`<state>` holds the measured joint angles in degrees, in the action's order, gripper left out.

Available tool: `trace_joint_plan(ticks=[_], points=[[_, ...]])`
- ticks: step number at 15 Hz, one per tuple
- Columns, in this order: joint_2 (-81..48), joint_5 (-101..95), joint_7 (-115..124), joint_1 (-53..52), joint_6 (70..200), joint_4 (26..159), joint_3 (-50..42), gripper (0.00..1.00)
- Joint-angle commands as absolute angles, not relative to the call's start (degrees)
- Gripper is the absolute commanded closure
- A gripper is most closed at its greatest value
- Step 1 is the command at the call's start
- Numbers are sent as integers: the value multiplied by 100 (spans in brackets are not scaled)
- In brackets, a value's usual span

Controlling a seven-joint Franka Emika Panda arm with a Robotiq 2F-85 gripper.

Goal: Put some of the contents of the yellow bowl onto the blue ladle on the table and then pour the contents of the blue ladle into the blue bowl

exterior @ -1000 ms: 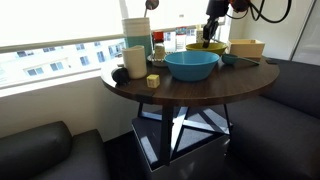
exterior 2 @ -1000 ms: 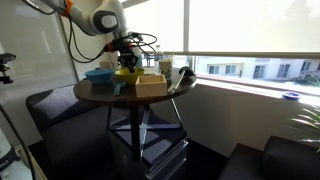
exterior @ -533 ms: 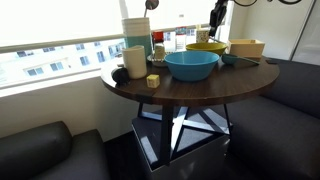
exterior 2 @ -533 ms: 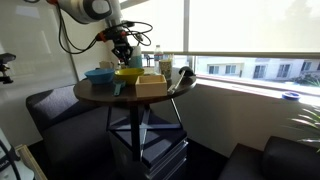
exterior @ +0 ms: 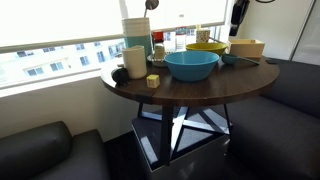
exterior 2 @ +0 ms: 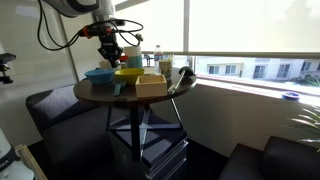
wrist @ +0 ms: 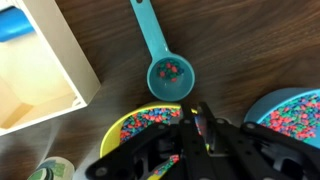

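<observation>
The yellow bowl [exterior: 205, 47] [exterior 2: 128, 73] [wrist: 140, 128] stands on the round wooden table [exterior: 200, 90] and holds small multicoloured pieces. The blue ladle [wrist: 170, 77] lies beside it with a few pieces in its cup; in an exterior view it shows as a small blue shape [exterior: 229, 58]. The big blue bowl [exterior: 192, 65] [exterior 2: 98, 74] [wrist: 300, 108] also holds coloured pieces. My gripper [wrist: 199, 132] [exterior: 238, 14] [exterior 2: 108, 48] hangs high above the table. Its fingers are shut, with coloured bits pinched between the tips.
A cream squarish tub [exterior: 246, 47] [wrist: 45, 75] stands next to the ladle. A white jug [exterior: 135, 60], a tall container [exterior: 137, 33] and a small yellow block [exterior: 153, 81] stand at the table's other side. Dark sofas [exterior: 40, 150] ring the table.
My gripper has risen out of the yellow bowl and moved sideways, away from it toward the ladle and tub side. Bowls and ladle have not moved.
</observation>
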<state>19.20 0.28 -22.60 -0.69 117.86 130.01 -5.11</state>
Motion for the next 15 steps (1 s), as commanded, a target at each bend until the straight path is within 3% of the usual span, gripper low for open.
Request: trace_joint_plan(ticks=[1,15], points=[[2261,-83,-2299,-16,11803,13457,-568,97],[1870,165,-2706,-144,13530,14061,-819,97]])
